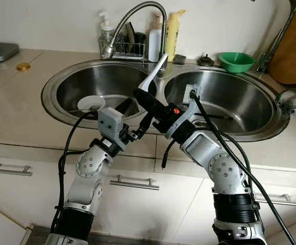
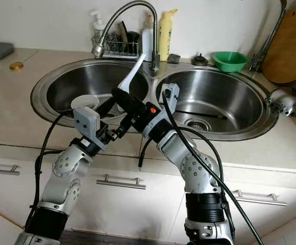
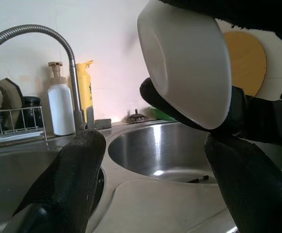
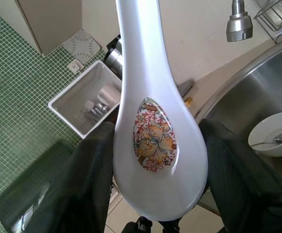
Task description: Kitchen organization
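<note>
- Right gripper clamped on white ceramic soup spoon with floral bowl, above the divider of the double steel sink.
- Left gripper just beside, fingers apart; best closed squarely around the spoon.
- Beyond, white bowl in left basin.

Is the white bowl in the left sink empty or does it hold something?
Not empty. The white bowl in the left sink holds a metal spoon, seen in the right wrist view. Other contents: cannot tell.

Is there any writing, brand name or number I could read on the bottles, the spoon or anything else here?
None can be read.
White pump bottle: no label legible.
Yellow bottle: no print legible.
White spoon held in the right gripper: a floral pattern, no words.
</note>
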Controlling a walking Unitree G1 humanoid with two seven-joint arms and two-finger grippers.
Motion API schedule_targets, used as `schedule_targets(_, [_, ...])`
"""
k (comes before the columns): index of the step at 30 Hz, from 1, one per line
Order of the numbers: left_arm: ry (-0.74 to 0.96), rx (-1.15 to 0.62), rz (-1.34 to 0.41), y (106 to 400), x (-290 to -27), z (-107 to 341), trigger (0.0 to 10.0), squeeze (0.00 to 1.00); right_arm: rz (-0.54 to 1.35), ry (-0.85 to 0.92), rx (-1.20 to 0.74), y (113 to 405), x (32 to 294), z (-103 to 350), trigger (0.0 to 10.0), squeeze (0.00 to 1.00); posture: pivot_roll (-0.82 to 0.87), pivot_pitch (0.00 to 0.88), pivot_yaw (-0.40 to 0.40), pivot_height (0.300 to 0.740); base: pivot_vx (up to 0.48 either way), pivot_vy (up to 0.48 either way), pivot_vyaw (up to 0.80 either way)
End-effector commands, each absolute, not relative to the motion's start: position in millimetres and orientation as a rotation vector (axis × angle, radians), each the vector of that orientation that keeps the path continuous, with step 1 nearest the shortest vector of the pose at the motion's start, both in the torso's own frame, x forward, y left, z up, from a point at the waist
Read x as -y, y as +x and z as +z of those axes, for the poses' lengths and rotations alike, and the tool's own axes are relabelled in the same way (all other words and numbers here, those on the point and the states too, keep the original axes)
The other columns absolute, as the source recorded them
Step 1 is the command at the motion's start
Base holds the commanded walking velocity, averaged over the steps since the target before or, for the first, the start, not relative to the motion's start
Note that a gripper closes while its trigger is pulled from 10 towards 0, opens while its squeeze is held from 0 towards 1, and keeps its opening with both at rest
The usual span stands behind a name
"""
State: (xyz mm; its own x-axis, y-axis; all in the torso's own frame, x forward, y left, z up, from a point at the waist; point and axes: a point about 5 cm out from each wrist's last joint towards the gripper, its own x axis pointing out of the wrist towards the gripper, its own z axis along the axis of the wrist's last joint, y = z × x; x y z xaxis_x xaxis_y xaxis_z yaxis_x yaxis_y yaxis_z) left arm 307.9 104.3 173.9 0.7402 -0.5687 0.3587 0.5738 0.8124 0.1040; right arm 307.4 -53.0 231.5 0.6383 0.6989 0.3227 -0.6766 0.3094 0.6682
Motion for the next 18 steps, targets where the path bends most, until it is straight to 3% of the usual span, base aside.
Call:
schedule_targets(1, [-0.007, 0.447, -0.747, 302.4, -82.0, 187.1, 10.0, 0.00, 0.921, 0.934, -0.086, 305.9, 36.8, 227.5, 10.0, 0.00, 0.04, 0.000, -0.036, 0.740, 0.000, 0.000, 0.00])
schedule_targets(10, [0.000, 0.452, -0.767, 296.3, -78.1, 185.5, 10.0, 0.00, 0.640, 0.995, -0.145, 335.3, 52.2, 208.4, 10.0, 0.00, 0.04, 0.000, -0.039, 0.740, 0.000, 0.000, 0.00])
schedule_targets(18, [0.010, 0.450, -0.747, 299.7, -85.4, 186.9, 10.0, 0.00, 0.598, 1.058, -0.182, 339.8, 52.9, 202.6, 10.0, 0.00, 0.05, 0.000, -0.039, 0.740, 0.000, 0.000, 0.00])
